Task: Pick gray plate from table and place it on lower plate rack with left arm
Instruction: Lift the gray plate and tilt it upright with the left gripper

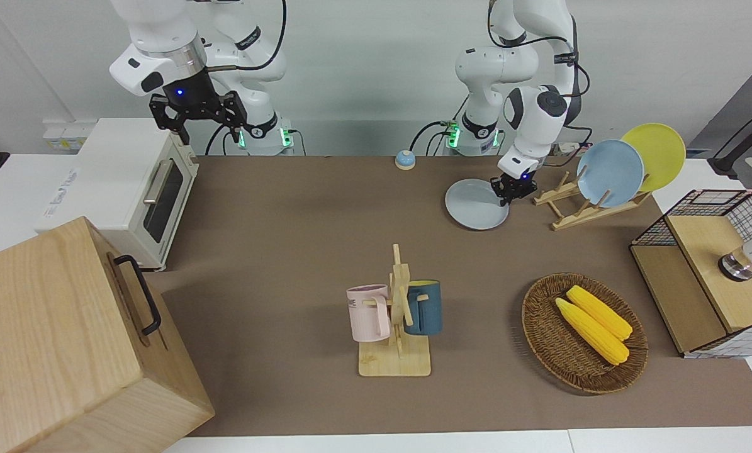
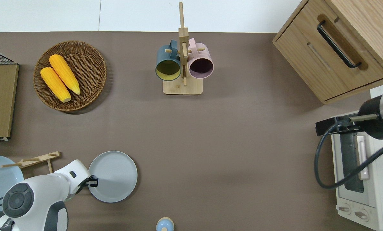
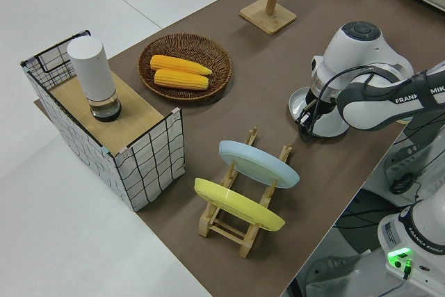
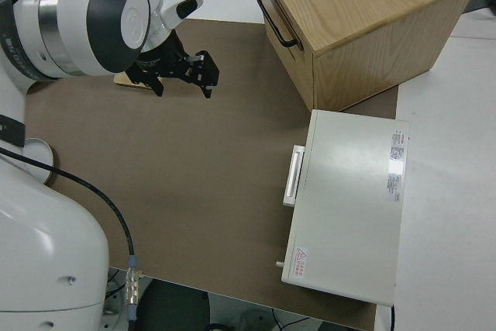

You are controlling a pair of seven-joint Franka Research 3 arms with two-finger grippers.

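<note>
The gray plate (image 1: 473,204) (image 2: 114,176) (image 3: 297,104) lies flat on the brown table (image 1: 300,239), toward the left arm's end and close to the robots. My left gripper (image 1: 511,192) (image 2: 93,182) (image 3: 306,130) is down at the plate's rim, on the edge that faces the plate rack. The light-wood plate rack (image 1: 571,211) (image 2: 37,159) (image 3: 236,224) stands beside the plate and holds a sky-blue plate (image 1: 610,173) and a yellow plate (image 1: 656,154) upright in its slots. The right gripper (image 1: 202,119) (image 4: 182,75) is parked, open and holding nothing.
A mug stand (image 1: 394,314) with a pink and a blue mug stands mid-table. A wicker basket (image 1: 542,327) with two corn cobs and a wire-sided box (image 1: 709,277) sit at the left arm's end. A toaster oven (image 1: 136,189) and a wooden cabinet (image 1: 67,340) fill the right arm's end. A small bell (image 1: 405,159) sits between the arms' bases.
</note>
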